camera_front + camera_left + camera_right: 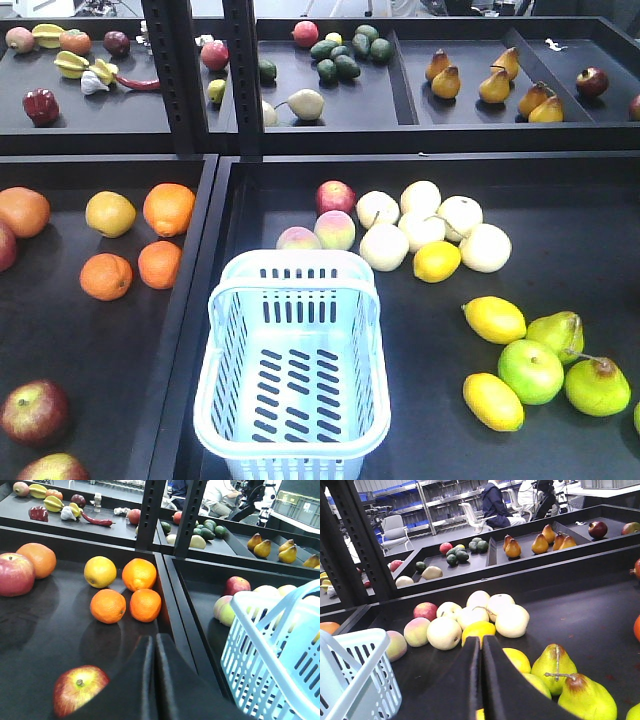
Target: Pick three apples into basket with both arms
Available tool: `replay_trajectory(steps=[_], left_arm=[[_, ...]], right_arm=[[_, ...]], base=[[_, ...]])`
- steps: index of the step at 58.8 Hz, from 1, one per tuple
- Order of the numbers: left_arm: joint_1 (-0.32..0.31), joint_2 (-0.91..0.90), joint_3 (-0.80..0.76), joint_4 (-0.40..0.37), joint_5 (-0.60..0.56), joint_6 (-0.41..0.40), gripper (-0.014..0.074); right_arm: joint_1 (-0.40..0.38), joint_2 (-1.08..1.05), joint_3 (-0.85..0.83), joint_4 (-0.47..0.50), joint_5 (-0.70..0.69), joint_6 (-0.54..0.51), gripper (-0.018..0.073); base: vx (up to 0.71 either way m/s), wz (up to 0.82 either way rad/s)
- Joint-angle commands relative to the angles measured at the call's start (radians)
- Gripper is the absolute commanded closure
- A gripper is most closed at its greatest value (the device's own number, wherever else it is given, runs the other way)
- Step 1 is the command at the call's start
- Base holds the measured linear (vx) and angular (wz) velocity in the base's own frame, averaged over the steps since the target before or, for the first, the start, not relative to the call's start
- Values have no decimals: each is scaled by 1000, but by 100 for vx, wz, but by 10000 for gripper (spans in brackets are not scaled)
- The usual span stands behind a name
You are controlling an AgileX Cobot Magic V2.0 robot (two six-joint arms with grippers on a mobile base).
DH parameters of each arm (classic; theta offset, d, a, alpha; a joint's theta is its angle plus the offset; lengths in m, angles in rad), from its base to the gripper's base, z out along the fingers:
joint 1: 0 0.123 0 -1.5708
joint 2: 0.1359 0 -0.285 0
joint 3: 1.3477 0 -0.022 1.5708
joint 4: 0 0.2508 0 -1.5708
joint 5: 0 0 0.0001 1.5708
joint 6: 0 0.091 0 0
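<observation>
The front view alone takes in the whole pale blue basket (222,310), which stands at the front left of the right-hand tray with its slotted base open to sight. In the left tray a dark red apple (33,411) lies near the front. A second apple (52,467) just below it is cut off by the bottom edge. A third apple (4,245) is only a sliver at the left edge, well apart from the basket, with the oranges (105,276) in between.

The left wrist view brings the left gripper (154,640) into sight. Its fingers are pressed together along a thin seam, with nothing between them. The dark red apple (80,689), here showing yellowish patches, lies just left of them, its right side hidden behind a finger. The third apple (15,574) shows more fully, and the basket (260,670) is cut off at the right.

In the right wrist view the right gripper (481,641) is likewise closed tight on nothing, near a lemon (477,629) and the pears (555,667). Only a corner of the basket (370,680) shows, and the left tray falls mostly outside this frame
</observation>
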Motion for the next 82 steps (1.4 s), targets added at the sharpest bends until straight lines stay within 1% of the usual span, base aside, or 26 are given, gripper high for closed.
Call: replay_trajectory(steps=[1, 40, 52, 57, 63, 72, 76, 82], left_arm=[[-5, -13, -25, -2, -74, -7, 602], [-5, -13, -25, -2, -74, -7, 602], [-5, -13, -25, -2, -103, -7, 602], [-5, -13, -25, -14, -142, -11, 602], [-5, -13, -25, -64, -211, -37, 602], [-5, -13, -26, -67, -336, -42, 602], [-5, -13, -34, -67, -384, -74, 602], [-5, -13, -35, -67, -504, -152, 602]], right_arm=[[-6, -12, 11, -14, -72, -9, 564], [-6, -12, 11, -14, -72, -9, 564], [-6, -12, 11, -14, -72, -9, 564], [-6, -12, 11, -14, -72, -9, 564], [-6, -12, 11, -14, -72, -9, 564], [-6, -12, 11, -14, -72, -9, 564], [-6, -12, 11, -14, -72, -9, 564], [-6, -12, 11, -14, -72, -9, 564]], base=[[3, -1], [0, 0], [0, 0], [0, 0], [0, 0], [0, 0], [0, 0], [0, 0]])
